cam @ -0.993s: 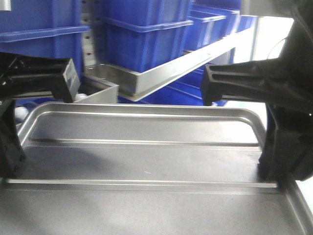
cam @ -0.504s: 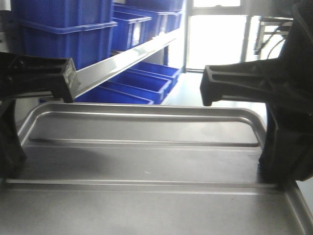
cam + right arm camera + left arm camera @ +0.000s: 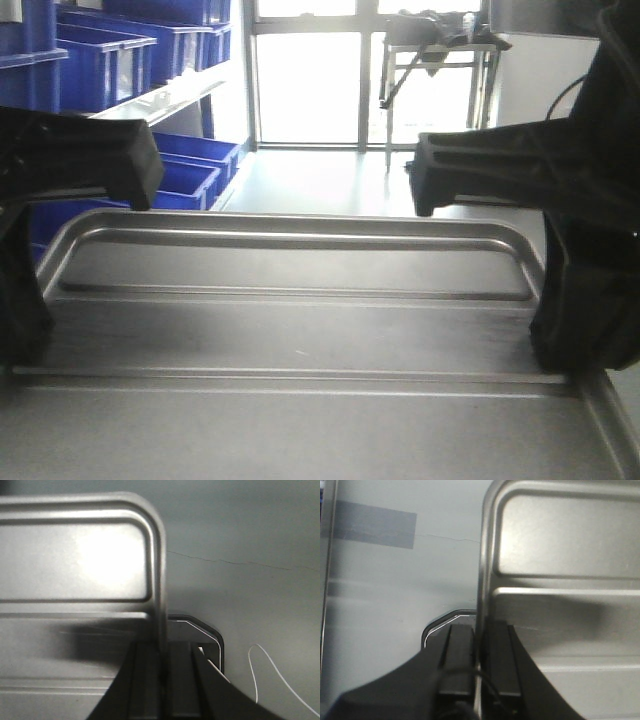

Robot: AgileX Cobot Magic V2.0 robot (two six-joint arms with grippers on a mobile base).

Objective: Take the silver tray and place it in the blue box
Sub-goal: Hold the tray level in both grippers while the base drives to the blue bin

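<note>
The silver tray (image 3: 300, 330) is held level off the ground between the two arms and fills the lower half of the front view. Its floor is bare metal: nothing lies on it, and only the two long ridges cross it.

The left gripper (image 3: 479, 630) has its jaws pinched on the tray's left rim, one finger inside the rim and one outside. The right gripper (image 3: 162, 647) clamps the tray's right rim the same way.

Beyond the tray's far left corner, blue crates (image 3: 185, 170) sit low down, and more blue crates stand above them on a shelf (image 3: 165, 98). Their insides are hidden from this angle, and I cannot tell which of them is the task's box.

Beyond the tray's far edge are bright glass doors (image 3: 305, 85), and off its far right corner stands a metal-legged table (image 3: 435, 60).

Under the tray, both wrist views show grey floor (image 3: 395, 595). A darker strip (image 3: 375, 525) lies on it left of the tray, and a thin white cable (image 3: 272, 672) right of the tray.
</note>
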